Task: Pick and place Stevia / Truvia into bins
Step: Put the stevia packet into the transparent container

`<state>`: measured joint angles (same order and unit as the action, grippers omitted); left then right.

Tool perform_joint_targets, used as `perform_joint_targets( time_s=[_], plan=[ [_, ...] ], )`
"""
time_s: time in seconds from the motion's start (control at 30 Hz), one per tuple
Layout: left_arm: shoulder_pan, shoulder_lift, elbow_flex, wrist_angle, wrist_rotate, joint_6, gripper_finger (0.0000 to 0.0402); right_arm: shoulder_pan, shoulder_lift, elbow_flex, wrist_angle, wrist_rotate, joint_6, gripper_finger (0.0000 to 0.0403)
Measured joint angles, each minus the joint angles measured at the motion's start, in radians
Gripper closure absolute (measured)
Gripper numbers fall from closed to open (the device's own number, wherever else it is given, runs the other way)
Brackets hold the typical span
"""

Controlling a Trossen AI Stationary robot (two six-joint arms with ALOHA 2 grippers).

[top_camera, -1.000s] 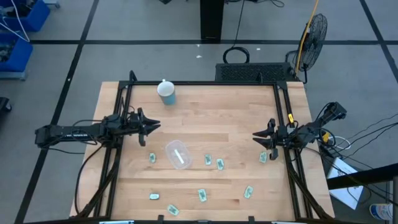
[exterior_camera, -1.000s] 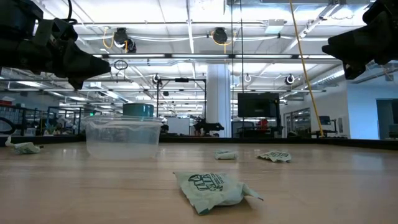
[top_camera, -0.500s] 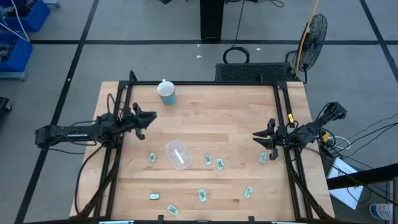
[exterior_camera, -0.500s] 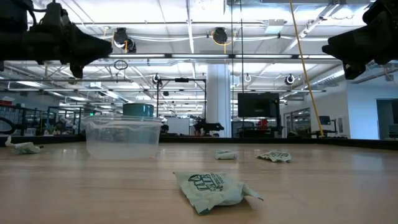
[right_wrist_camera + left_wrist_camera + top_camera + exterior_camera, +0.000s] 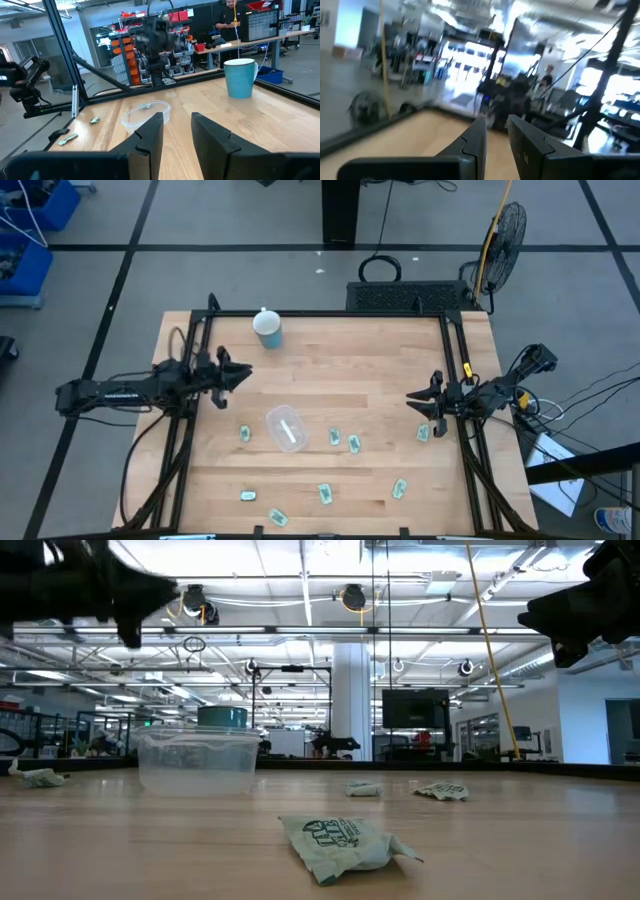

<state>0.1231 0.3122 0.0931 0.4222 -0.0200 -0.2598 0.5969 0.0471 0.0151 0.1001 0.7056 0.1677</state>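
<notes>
The left arm reaches in horizontally from the left edge of the bench, its left end effector (image 5: 240, 373) held in the air over the left side, fingers pointing toward the middle. In the left wrist view its two dark fingers (image 5: 476, 142) stand slightly parted with a narrow gap between them. The right arm comes in from the right edge, its right end effector (image 5: 412, 399) raised above the bench, fingers (image 5: 150, 137) likewise parted with nothing between them.
</notes>
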Motion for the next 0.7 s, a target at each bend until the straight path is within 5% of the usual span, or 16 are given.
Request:
perform_joint_targets(
  time_s=[0.17, 0.37, 0.7],
  plan=[
    [-0.038, 0.096, 0.229, -0.330, -0.049, 0.045, 0.0316, 0.000, 0.000, 0.000, -0.001, 0.000, 0.000, 0.0307],
    [-0.129, 0.317, 0.473, -0.764, -0.051, -0.073, 0.0316, 0.000, 0.000, 0.000, -0.002, 0.000, 0.000, 0.0307],
    [-0.428, 0.666, 0.517, -1.051, -0.013, -0.363, 0.0316, 0.000, 0.000, 0.000, -0.002, 0.000, 0.000, 0.0307]
  ],
)
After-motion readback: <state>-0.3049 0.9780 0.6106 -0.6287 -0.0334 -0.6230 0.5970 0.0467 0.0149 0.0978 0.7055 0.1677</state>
